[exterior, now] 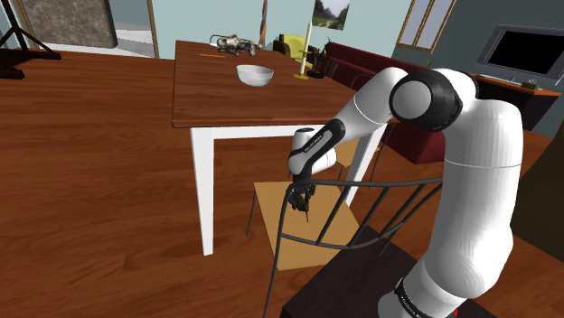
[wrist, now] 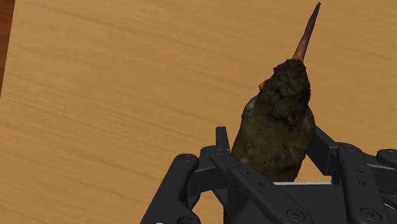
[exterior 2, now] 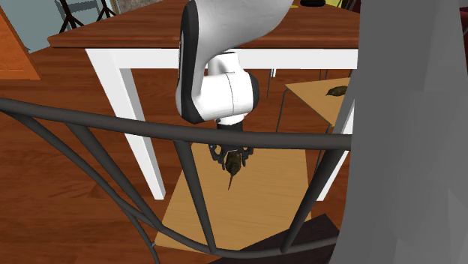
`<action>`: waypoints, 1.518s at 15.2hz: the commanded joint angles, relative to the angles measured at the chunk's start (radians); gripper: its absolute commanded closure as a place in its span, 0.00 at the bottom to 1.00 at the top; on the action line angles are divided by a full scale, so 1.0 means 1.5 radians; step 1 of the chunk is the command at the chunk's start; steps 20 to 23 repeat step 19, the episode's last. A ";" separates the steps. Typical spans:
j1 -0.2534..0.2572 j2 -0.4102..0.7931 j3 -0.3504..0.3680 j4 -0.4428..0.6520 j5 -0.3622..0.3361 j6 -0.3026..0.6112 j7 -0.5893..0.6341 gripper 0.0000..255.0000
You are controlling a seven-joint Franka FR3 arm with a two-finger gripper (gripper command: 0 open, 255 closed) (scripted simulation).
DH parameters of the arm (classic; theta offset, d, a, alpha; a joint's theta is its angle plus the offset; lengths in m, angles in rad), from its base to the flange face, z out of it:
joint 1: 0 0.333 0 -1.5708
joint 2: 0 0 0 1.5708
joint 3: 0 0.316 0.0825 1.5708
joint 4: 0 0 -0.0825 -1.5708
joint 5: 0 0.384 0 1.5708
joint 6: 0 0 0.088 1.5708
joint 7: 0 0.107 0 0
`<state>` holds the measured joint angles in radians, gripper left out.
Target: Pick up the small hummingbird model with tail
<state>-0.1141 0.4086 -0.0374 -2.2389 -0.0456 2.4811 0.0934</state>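
We judge the grasp made and the lift as the step in hand. The hummingbird (wrist: 278, 118) sits between the fingers of the gripper (wrist: 270, 149), its long thin tip aimed at the wooden chair seat (wrist: 127, 83) beneath. The gripper is narrowed to the bird's body and pinches it on both flanks. We cannot tell whether the bird is clear of the seat. The next move, as we see it, calls for a straight rise, avoiding the dark chair back (exterior 2: 187, 131) and the desk (exterior: 235, 95) edge above.

Both exterior views share the chair (exterior: 271, 210), second nearer.
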 commanded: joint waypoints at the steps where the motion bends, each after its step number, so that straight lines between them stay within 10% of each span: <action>1: 0.000 0.000 0.000 0.000 0.000 0.000 0.000 1.00; 23: -0.001 -0.111 0.000 0.000 0.000 -0.111 -0.004 1.00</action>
